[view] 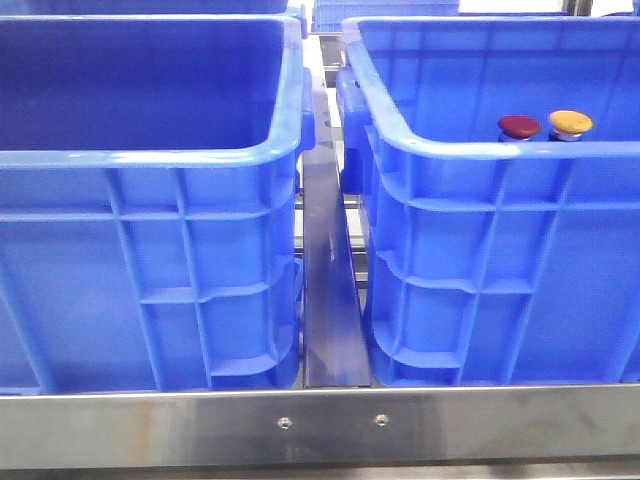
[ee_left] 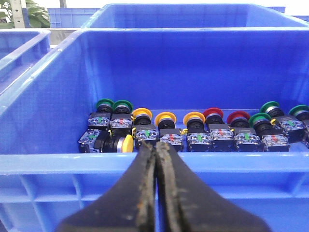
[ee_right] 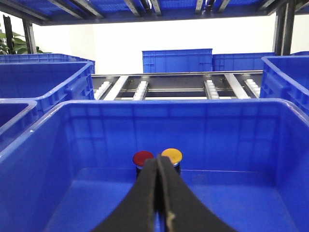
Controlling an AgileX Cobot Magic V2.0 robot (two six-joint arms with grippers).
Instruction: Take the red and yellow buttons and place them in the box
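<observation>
Standing side by side in the box (view: 480, 80), the red button (view: 519, 126) and yellow button (view: 570, 122) look delivered, so both tools, left (ee_left: 156, 150) and right (ee_right: 158, 166), sit pressed together, holding nothing.

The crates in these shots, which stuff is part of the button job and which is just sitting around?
Part of the job:
red button
yellow button
box holding both
right gripper, shut
left gripper, shut

Just lying about:
green-capped buttons in the stock crate
empty crate
distant crates
roller track
</observation>
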